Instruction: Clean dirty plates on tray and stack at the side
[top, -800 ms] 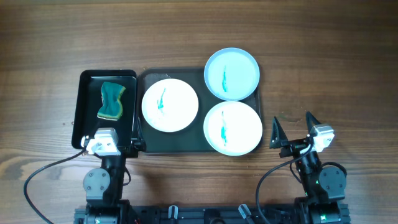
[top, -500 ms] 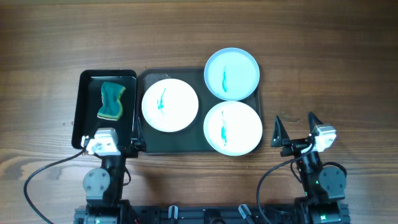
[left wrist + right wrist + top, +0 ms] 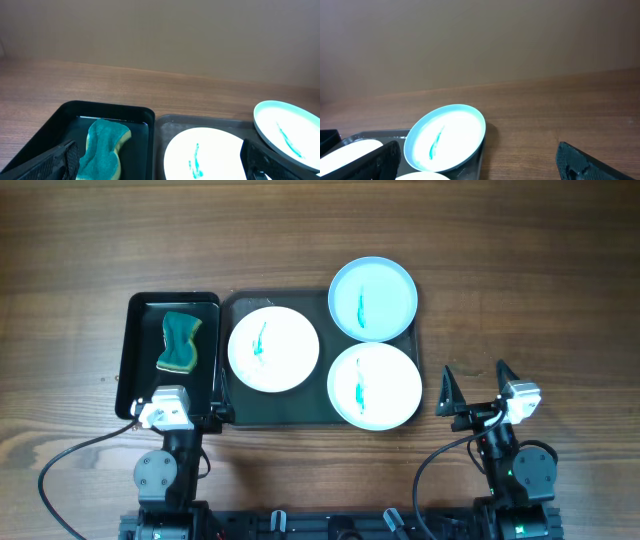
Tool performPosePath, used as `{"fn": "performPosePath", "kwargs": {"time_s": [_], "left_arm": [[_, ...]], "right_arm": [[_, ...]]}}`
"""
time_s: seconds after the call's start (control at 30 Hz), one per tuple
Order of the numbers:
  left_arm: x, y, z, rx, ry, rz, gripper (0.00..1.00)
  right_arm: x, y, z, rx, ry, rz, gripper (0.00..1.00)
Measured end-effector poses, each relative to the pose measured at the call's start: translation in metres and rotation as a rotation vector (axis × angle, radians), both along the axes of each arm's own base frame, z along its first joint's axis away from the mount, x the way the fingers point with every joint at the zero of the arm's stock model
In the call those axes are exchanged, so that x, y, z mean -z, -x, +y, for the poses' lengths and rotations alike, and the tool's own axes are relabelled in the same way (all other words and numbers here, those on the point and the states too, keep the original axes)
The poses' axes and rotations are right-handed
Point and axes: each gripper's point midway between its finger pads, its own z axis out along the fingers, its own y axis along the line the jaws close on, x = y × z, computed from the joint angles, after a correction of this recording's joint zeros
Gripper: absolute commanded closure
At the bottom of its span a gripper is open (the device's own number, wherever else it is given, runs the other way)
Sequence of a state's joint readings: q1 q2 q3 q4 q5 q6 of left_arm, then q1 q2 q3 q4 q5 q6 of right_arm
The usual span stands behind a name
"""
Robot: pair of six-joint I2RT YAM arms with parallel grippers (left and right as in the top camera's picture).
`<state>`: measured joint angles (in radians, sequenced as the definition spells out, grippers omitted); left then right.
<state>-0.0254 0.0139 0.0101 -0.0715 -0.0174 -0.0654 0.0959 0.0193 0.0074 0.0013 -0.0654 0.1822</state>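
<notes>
Two round white plates (image 3: 273, 349) and a round pale blue plate (image 3: 373, 299) are sitting on the big dark rectangular tray (image 3: 240, 412), blue one overhanging its far right corner. Left gripper (image 3: 176, 408), at the small black tray (image 3: 127, 360)'s near edge, and right gripper (image 3: 472, 372), over bare wood tabletop (image 3: 540, 300), both gape wide, empty.

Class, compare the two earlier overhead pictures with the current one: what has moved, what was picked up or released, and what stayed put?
The right gripper edged slightly to the right, away from the tray, then held there, open and empty. Nothing was taken hold of or let go. The left gripper, the white plates, the blue plate and the sponge stayed as they were.
</notes>
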Motion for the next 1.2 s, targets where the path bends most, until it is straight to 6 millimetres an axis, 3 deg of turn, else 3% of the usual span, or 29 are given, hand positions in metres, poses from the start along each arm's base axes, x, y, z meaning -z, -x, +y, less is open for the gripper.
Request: {"fn": "performPosePath", "kwargs": {"time_s": [1.2], "left_arm": [[0.0000, 0.0000, 0.0001, 0.000, 0.000, 0.000, 0.00]], "right_arm": [[-0.0001, -0.0011, -0.0083, 0.049, 0.001, 0.000, 0.00]]}}
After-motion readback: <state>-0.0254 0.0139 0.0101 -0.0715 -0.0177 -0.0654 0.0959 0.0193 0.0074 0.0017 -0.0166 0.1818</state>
